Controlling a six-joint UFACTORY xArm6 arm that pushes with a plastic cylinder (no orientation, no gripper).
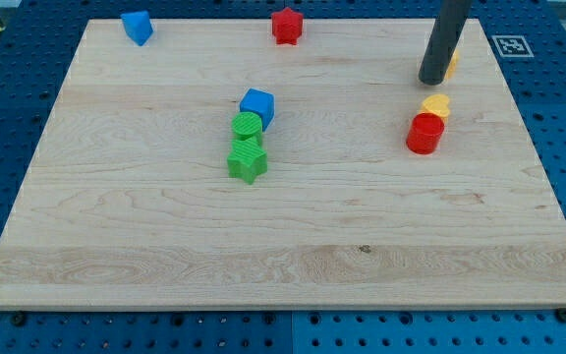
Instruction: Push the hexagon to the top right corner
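Note:
My tip rests on the board near the view's top right. A yellow block, mostly hidden behind the rod, sits just to the right of the tip and seems to touch it; its shape cannot be made out. A yellow heart lies a little below the tip, with a red cylinder touching its lower side.
A blue cube, a green cylinder and a green star form a tight column at the centre left. A red star is at the top edge. A blue block is at the top left.

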